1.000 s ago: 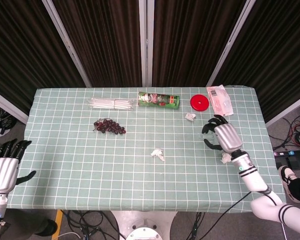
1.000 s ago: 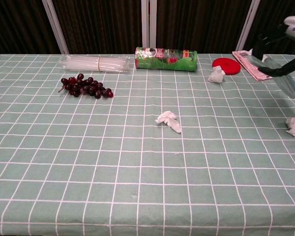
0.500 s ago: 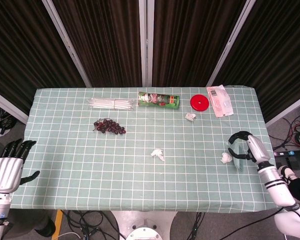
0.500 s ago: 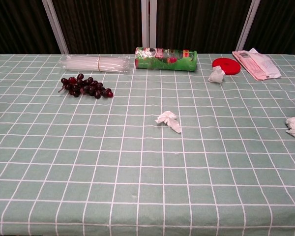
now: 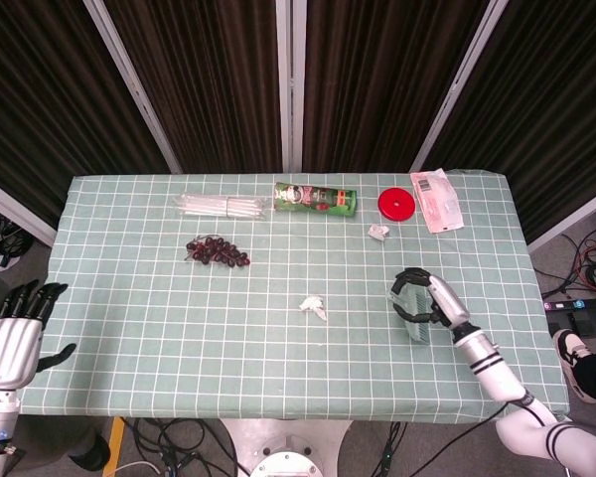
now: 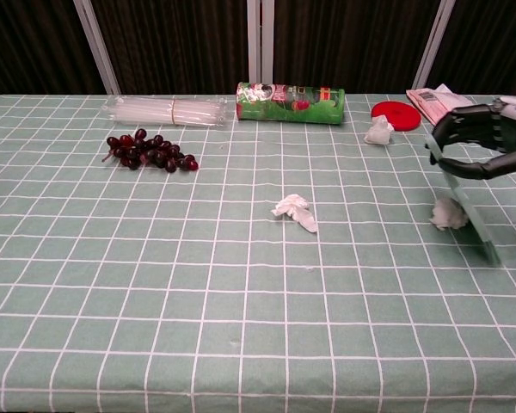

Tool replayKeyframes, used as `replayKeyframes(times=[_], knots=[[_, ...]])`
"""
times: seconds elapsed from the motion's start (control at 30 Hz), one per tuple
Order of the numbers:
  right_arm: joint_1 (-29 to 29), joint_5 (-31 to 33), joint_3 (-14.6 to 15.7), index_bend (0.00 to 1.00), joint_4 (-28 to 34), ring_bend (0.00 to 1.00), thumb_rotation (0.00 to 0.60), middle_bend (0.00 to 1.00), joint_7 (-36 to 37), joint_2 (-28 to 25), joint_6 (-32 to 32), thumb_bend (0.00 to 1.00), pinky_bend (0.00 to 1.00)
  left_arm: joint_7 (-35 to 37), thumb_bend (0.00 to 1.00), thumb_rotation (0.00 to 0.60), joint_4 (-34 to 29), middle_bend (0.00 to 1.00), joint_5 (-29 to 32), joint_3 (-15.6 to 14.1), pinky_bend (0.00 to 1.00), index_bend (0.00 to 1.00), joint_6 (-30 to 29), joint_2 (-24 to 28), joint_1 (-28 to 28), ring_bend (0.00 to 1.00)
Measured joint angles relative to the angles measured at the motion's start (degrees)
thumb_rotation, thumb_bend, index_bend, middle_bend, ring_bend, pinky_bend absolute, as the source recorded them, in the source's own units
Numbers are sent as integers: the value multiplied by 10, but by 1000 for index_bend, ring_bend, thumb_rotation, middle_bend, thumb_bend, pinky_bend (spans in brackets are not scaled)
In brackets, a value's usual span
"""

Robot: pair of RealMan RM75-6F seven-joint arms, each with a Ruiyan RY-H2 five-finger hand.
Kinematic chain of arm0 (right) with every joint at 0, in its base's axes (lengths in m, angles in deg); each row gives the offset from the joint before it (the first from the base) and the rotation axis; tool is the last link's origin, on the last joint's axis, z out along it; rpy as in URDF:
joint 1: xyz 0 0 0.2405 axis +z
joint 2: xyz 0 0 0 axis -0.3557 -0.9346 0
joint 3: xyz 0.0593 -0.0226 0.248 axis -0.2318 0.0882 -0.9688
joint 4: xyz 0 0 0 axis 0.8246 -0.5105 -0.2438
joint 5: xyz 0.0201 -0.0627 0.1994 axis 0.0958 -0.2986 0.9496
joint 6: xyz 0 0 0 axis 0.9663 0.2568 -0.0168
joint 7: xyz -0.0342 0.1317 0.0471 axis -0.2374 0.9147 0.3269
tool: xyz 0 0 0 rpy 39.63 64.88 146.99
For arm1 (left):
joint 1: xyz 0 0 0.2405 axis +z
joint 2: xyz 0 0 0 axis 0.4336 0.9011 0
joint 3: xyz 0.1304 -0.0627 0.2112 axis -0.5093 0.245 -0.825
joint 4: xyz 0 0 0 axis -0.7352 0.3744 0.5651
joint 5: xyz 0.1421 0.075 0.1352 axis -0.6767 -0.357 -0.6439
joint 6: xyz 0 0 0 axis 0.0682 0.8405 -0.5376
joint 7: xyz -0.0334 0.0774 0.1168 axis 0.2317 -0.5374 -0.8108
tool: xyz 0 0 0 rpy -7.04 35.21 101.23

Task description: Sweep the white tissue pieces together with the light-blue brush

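While my right hand [image 6: 486, 146] grips the brush [image 6: 469, 211], its bristled edge rests on the worktop [image 6: 155, 284], touching a tissue piece [image 6: 448, 213] right of the central tissue piece [image 6: 295, 212]. A third piece [image 6: 379, 131] lies beyond and right of that central one, just beside the red lid [image 6: 394, 114]. My left hand [image 5: 12, 338] hangs off the worktop's left edge, fingers spread, holding nothing.

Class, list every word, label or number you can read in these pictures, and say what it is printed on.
None is readable.
Green canister: printed label, too blurred to read.
Pink and white packet: print too small to read.
Red lid: no text visible.
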Motion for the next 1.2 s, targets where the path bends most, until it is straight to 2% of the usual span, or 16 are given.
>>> replayKeyframes(times=[0.3,0.63,0.8,0.97,1.07,1.2], knots=[[81,10,-50,651,-16,246,600,581,-37,89,25,281,155,16,44,600,13,161,0,-1,135,150,-3,-2,3,95],[137,20,-72,652,-49,247,600,580,-67,154,48,281,155,35,44,600,37,161,4,-1,135,150,6,-13,2,95],[137,11,-67,652,-35,246,600,580,-68,130,33,281,155,37,44,600,38,161,1,-1,135,150,-2,-12,5,95],[135,9,-71,654,-14,246,600,580,-84,58,24,293,155,36,43,600,35,161,1,-2,135,150,-3,-11,6,95],[140,15,-74,658,-17,246,600,580,-105,15,40,309,155,31,44,600,30,161,2,-1,135,150,-3,-10,7,95],[159,24,-76,665,-50,246,600,580,-106,1,83,322,154,20,44,600,20,161,5,0,135,150,-1,-8,7,95]])
